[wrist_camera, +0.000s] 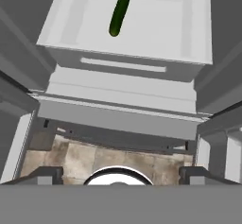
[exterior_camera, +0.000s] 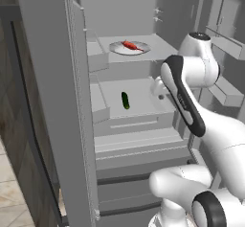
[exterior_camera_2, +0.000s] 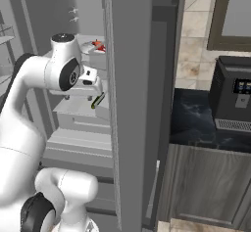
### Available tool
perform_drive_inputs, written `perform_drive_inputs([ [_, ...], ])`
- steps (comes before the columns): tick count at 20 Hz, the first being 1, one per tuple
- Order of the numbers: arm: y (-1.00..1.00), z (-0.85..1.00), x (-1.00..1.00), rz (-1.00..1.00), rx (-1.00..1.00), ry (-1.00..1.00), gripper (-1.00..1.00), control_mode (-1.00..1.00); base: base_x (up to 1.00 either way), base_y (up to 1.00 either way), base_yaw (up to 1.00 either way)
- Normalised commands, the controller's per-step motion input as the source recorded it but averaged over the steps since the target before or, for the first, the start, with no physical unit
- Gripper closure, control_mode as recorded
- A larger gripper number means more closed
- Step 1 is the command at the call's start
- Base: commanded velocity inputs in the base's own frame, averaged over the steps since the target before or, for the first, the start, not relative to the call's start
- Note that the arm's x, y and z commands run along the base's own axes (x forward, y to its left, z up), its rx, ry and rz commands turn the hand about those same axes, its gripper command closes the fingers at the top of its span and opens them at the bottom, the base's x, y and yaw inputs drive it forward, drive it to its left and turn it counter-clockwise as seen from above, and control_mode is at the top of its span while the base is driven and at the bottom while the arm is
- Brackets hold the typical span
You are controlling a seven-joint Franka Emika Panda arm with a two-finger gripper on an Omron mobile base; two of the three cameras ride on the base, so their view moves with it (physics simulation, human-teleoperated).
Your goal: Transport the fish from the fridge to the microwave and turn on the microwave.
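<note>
Inside the open fridge (exterior_camera: 143, 140), the fish (exterior_camera: 130, 45) lay untouched on its plate (exterior_camera: 119, 50); gripper (wrist_camera: 121, 173) spread wide, empty, facing the lower drawers; transport and microwave steps remained.

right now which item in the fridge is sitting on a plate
The red-orange fish, on the white plate on the upper shelf; the green cucumber lies bare on the shelf below.

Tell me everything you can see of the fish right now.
The fish is a small, slim red-orange piece lying flat on a white round plate on an upper shelf of the open fridge. It lies slanted across the plate's middle. Nothing else touches it. In the right base view it peeks out as a red spot behind the arm.
</note>
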Motion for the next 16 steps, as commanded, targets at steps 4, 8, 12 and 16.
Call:
perform_drive_inputs([
  [4, 0.00, 0.18, -0.09, 0.19, 0.04, -0.27, -1.00, -1.00, 0.00, 0.00, 0.00],
  [8, 0.00, 0.43, 0.00, 0.10, 0.00, -0.22, -1.00, -1.00, 0.00, 0.00, 0.00],
  [12, 0.12, 0.65, 0.01, 0.01, 0.00, -0.18, -1.00, -1.00, 0.00, 0.00, 0.00],
  [16, 0.27, 0.57, 0.06, 0.00, 0.00, -0.19, -1.00, -1.00, 0.00, 0.00, 0.00],
])
